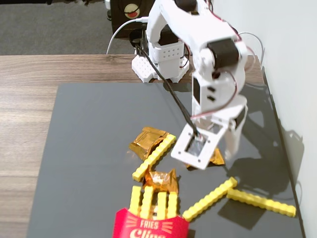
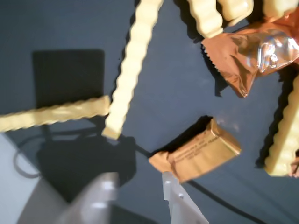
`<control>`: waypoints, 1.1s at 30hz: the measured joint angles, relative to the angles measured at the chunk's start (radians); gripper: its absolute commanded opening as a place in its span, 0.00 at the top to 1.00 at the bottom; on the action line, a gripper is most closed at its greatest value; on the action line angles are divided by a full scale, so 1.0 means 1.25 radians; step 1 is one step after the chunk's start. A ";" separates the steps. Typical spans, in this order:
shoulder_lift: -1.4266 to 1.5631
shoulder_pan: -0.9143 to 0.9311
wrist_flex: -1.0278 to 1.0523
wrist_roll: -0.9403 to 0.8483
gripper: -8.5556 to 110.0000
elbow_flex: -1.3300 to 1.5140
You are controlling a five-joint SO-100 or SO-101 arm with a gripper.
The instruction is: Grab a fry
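Several yellow studded fries lie on the dark mat (image 1: 89, 148). One fry (image 1: 154, 157) lies diagonally mid-mat, and it shows at the right edge of the wrist view (image 2: 282, 140). Two more fries (image 1: 210, 199) (image 1: 261, 202) meet end to end at the front right; in the wrist view they are the long diagonal fry (image 2: 131, 70) and the flat one (image 2: 53, 113). My gripper (image 1: 225, 154) points down between these groups. In the wrist view the gripper (image 2: 138, 189) is open and empty, above bare mat, its right finger (image 2: 175, 196) just short of a gold wrapper (image 2: 201, 151).
A red "FRIES" carton (image 1: 151, 225) with several fries in it stands at the front edge. Gold foil wrappers lie near the diagonal fry (image 1: 147, 139), above the carton (image 1: 161, 181) and by my gripper (image 1: 216, 158). A black cable (image 1: 173, 94) hangs along the arm. A wall (image 1: 292, 59) is close on the right.
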 measured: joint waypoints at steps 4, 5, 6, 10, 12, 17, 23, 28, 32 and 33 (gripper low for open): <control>-0.082 -0.001 0.000 0.000 0.75 -0.059; -0.106 -0.001 0.000 0.000 0.75 -0.077; -0.119 -0.004 0.000 0.000 0.75 -0.088; -0.183 -0.021 0.007 0.000 0.75 -0.140; -0.199 -0.027 0.009 0.000 0.75 -0.156; -0.244 -0.039 0.018 0.002 0.76 -0.207; -0.280 -0.038 0.020 0.004 0.76 -0.244; -0.298 -0.037 0.020 0.004 0.76 -0.245; -0.303 -0.034 0.020 0.004 0.78 -0.245; -0.303 -0.033 0.020 0.004 0.78 -0.245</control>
